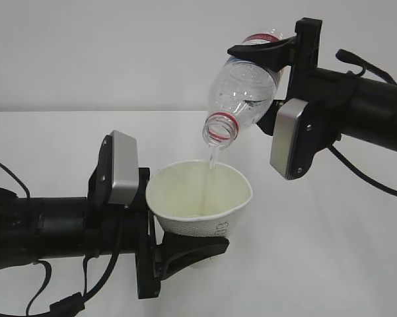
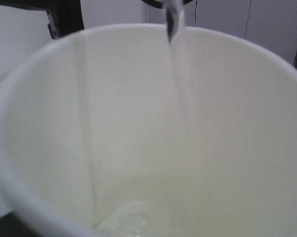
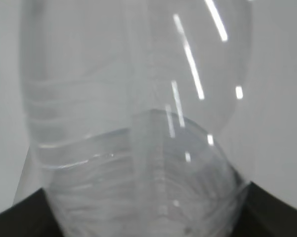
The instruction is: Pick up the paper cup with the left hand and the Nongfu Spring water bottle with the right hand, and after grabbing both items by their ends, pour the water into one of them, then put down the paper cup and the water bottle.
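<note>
My left gripper is shut on the base of the white paper cup and holds it upright above the table. Above the cup, my right gripper is shut on the bottom end of the clear Nongfu Spring water bottle. The bottle is tilted with its red-ringed mouth pointing down. A thin stream of water falls from the mouth into the cup. In the left wrist view the cup's cream inside fills the picture, with the stream and pooled water. The bottle fills the right wrist view, and dark fingers show at the lower corners.
A white table lies under both arms, with a plain pale wall behind. Black cables hang from the right arm, and more trail from the left arm.
</note>
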